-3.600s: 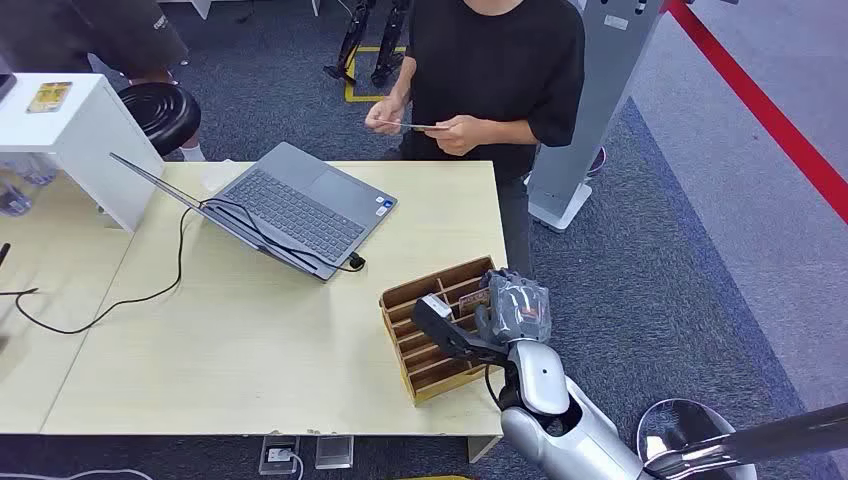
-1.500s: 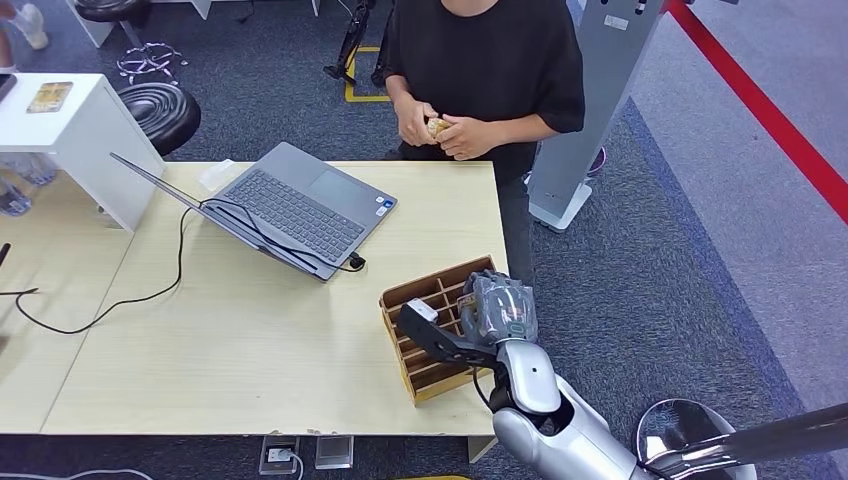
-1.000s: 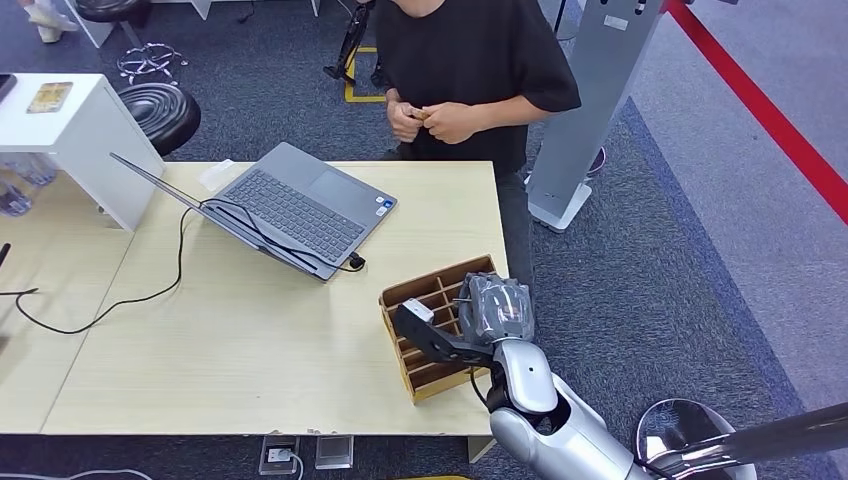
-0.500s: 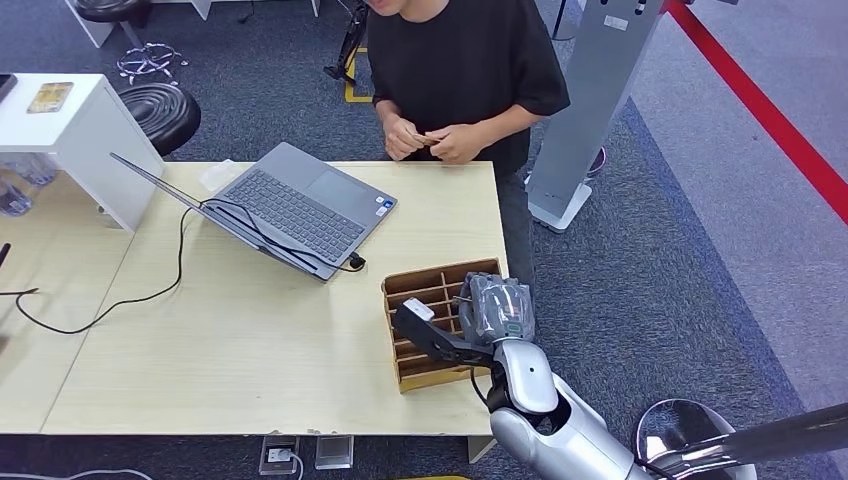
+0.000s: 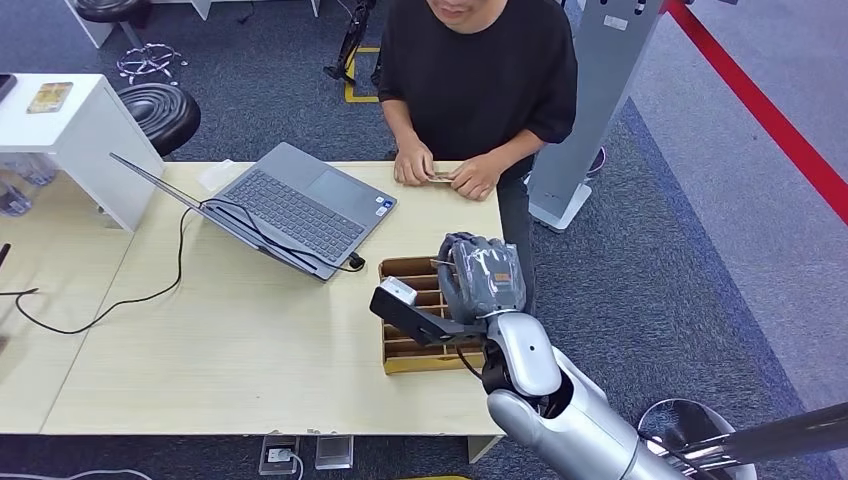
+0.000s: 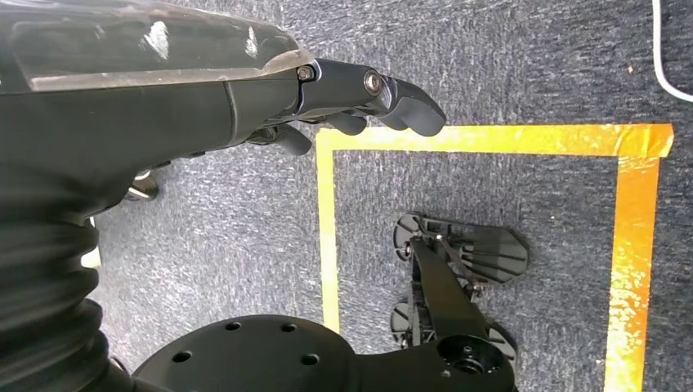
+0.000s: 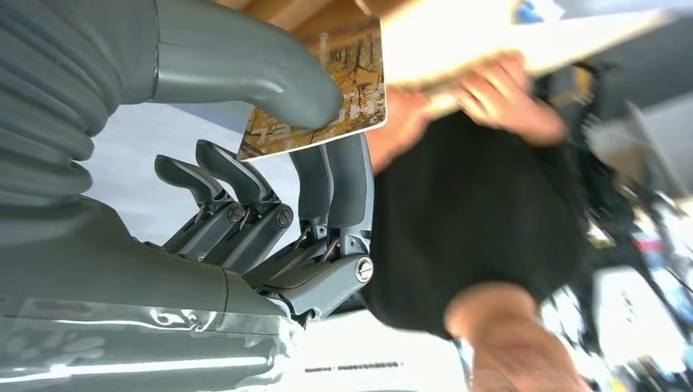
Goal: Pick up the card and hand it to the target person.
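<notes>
My right hand (image 5: 480,278) is raised above the wooden card rack (image 5: 402,352) on the table's right side. It pinches a brown patterned card (image 7: 327,90) between thumb and fingers, plain in the right wrist view, where the right hand (image 7: 270,155) shows from behind. In the head view the card is a thin edge (image 5: 437,263) at the fingers. The person (image 5: 480,70) in a black shirt stands at the table's far edge with both hands (image 5: 445,172) resting on it around a small card. My left hand (image 6: 359,98) hangs over the floor, fingers loosely curled, holding nothing.
An open laptop (image 5: 290,210) with a cable sits on the wooden table (image 5: 200,330). A white cabinet (image 5: 70,130) and a black stool (image 5: 160,110) stand at the left. A grey pillar base (image 5: 565,195) stands right of the person. Yellow floor tape (image 6: 490,139) lies under my left hand.
My right hand has lifted from the rack toward the person with the card. The rack has shifted and turned on the table. The person has lowered both hands onto the table edge.
</notes>
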`<move>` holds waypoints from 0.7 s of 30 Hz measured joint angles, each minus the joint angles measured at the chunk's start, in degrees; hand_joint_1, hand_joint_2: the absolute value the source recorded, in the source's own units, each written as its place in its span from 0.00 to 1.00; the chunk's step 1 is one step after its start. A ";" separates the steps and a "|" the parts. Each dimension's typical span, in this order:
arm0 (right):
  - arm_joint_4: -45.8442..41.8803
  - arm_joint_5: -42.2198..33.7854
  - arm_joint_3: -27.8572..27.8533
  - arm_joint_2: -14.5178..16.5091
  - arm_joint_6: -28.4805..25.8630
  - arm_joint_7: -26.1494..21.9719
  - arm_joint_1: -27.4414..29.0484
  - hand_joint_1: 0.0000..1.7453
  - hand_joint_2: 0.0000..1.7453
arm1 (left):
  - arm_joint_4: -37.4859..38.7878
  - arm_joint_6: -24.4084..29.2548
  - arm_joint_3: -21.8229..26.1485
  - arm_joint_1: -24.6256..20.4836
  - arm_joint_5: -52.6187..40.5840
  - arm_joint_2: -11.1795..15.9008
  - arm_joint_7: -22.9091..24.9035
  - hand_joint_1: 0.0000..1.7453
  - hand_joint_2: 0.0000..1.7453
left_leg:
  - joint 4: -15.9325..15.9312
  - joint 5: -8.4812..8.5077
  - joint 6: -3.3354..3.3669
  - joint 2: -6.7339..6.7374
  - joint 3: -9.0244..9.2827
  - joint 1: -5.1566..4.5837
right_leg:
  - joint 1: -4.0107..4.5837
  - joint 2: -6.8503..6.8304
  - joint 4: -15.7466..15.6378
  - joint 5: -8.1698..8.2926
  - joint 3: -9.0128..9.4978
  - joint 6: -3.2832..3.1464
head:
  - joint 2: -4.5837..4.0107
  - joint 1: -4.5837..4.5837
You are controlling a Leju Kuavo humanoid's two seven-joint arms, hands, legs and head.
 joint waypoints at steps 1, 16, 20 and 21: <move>-0.66 -0.44 0.21 0.00 0.04 -0.26 -1.06 1.00 1.00 | -0.01 0.01 0.07 0.00 0.02 0.01 -0.14 0.00 1.00 | 0.00 0.00 0.00 0.00 0.00 0.00 | 0.00 0.00 0.00 0.00 0.00 0.00 | 0.00 0.01; 12.23 -1.92 6.26 3.14 -1.45 -15.14 -19.94 1.00 1.00 | 0.00 -1.51 0.15 -0.25 -2.19 0.01 -0.85 0.00 1.00 | 0.00 0.01 0.00 -0.09 -0.08 0.01 | 0.00 -0.06 0.06 0.01 -0.01 -0.01 | 0.02 -0.03; 20.96 -0.98 7.99 5.27 -3.08 -17.29 -22.76 1.00 1.00 | 0.01 -2.02 0.13 -0.31 -2.66 0.02 -0.92 0.00 1.00 | 0.00 0.02 0.00 -0.12 -0.10 0.01 | 0.00 -0.08 0.06 0.01 -0.02 -0.01 | 0.01 -0.01; 23.23 -0.67 8.42 5.83 -3.33 -17.56 -23.28 1.00 1.00 | 0.01 -2.11 0.12 -0.33 -2.72 0.02 -0.92 0.00 1.00 | 0.00 0.02 0.00 -0.13 -0.11 0.01 | 0.00 -0.08 0.06 0.01 -0.02 -0.01 | 0.01 0.00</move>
